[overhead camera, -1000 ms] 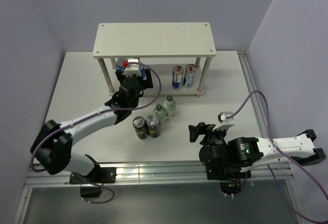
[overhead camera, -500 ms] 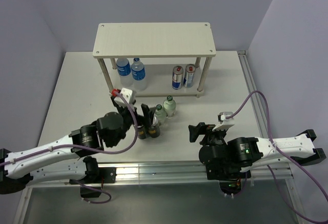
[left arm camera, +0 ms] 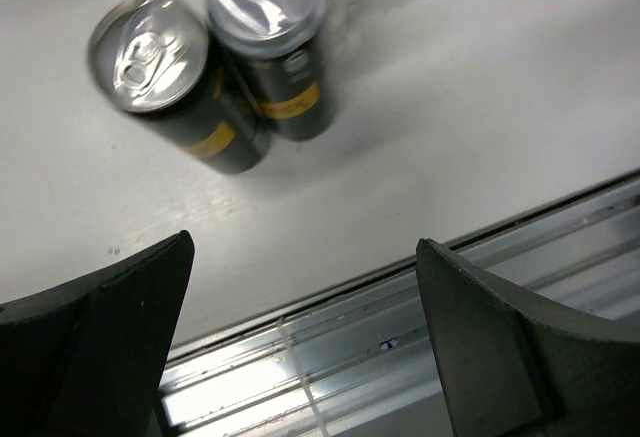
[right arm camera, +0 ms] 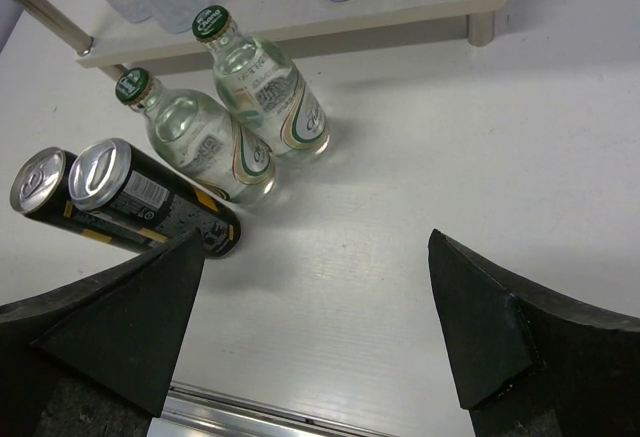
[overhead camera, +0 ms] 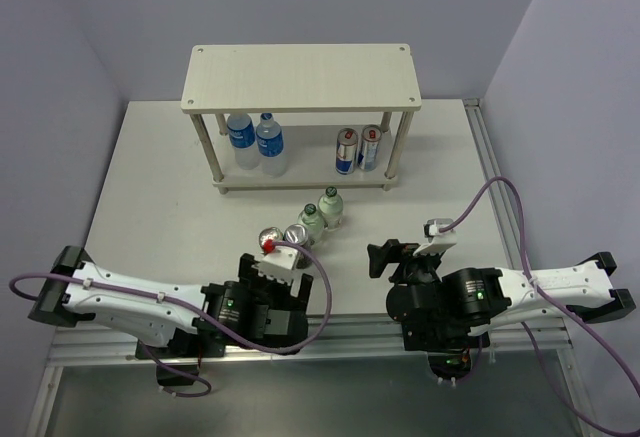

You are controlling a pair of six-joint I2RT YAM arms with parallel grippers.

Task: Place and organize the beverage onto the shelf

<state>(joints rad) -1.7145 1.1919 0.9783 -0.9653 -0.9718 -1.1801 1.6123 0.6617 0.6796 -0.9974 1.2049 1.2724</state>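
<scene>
The cream-white shelf stands at the back. Two blue-labelled water bottles stand on the left of its lower board. Two green-capped bottles and two black yellow-marked cans stand together on the table in front of the shelf. My left gripper is open and empty, well above the table's near edge, just short of the cans. My right gripper is open and empty, to the right of the bottles.
Two silver cans with red and blue markings stand on the right of the lower board. A metal rail runs along the table's near edge. Lilac walls close in the back and both sides.
My left arm has drawn back from under the shelf, past the black cans, to the near edge, leaving both water bottles on the lower board. The right arm has not moved.
</scene>
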